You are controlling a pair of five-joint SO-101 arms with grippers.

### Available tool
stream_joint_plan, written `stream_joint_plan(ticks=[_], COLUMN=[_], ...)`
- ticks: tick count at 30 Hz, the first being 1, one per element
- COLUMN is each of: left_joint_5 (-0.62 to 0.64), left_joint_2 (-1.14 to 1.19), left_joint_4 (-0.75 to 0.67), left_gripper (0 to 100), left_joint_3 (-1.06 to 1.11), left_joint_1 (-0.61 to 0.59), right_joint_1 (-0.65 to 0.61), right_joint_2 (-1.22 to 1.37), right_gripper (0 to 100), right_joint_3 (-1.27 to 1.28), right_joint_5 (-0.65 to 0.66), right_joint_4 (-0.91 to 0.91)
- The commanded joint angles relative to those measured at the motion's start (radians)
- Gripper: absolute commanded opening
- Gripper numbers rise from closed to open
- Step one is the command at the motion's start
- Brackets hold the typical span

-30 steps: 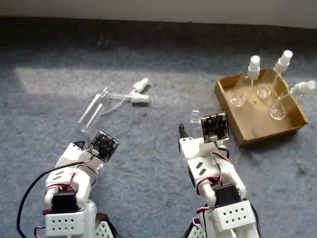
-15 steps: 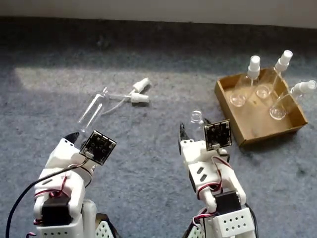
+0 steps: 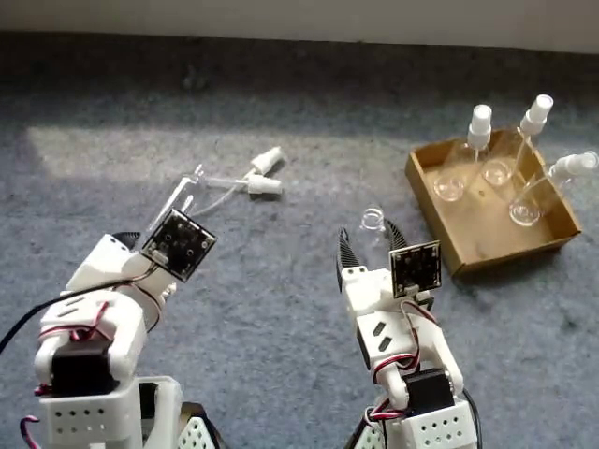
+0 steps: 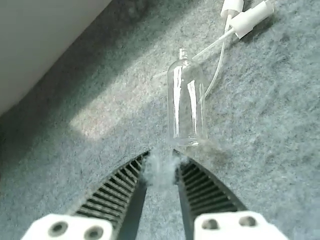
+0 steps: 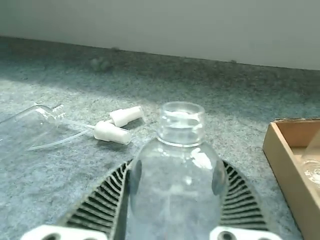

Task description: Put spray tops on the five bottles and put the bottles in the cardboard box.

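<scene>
High view: right gripper (image 3: 368,241), jaws clamped on an uncapped bottle (image 3: 372,221), just beside the cardboard box (image 3: 423,195) edge; left gripper (image 4: 161,157), jaws slightly apart, well away.

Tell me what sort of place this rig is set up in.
Probably an indoor room, perhaps a home workspace: a grey carpet-like surface underfoot, a pale wall along its far edge, and a patch of sunlight falling across it.

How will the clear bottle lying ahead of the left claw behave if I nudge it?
Round and on its side, the bottle will probably roll, though the carpet may damp that. It looks empty, so likely light; its smooth wall may slip in the left claw.
</scene>
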Motion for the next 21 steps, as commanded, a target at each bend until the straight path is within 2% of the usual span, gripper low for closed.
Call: stream_joint_plan(ticks=[1, 5, 10, 14, 17, 21], left_joint_5=[-0.061, -0.149, -0.221, -0.227, -0.227, -0.244], left_joint_2=[0.211, 0.366, 0.51, 0.625, 0.739, 0.895], left_joint_4=[-0.003, -0.005, -0.031, -0.189, -0.318, -0.476], left_gripper=[4, 4, 4, 4, 4, 4], left_joint_3=[-0.154, -0.226, -0.302, -0.315, -0.317, -0.337], left_joint_1=[0.01, 0.045, 0.162, 0.248, 0.306, 0.366], right_joint_1=[0.013, 0.013, 0.01, 0.008, 0.012, 0.008], right_joint_2=[-0.021, -0.021, -0.021, -0.021, -0.008, -0.007], right_gripper=[15.5, 15.5, 15.5, 15.5, 15.5, 15.5], right_joint_3=[0.036, 0.036, 0.039, 0.077, 0.127, 0.147], right_joint_5=[-0.009, -0.009, -0.009, -0.009, -0.006, -0.005], right_joint_4=[-0.03, -0.03, -0.03, -0.038, -0.127, -0.114])
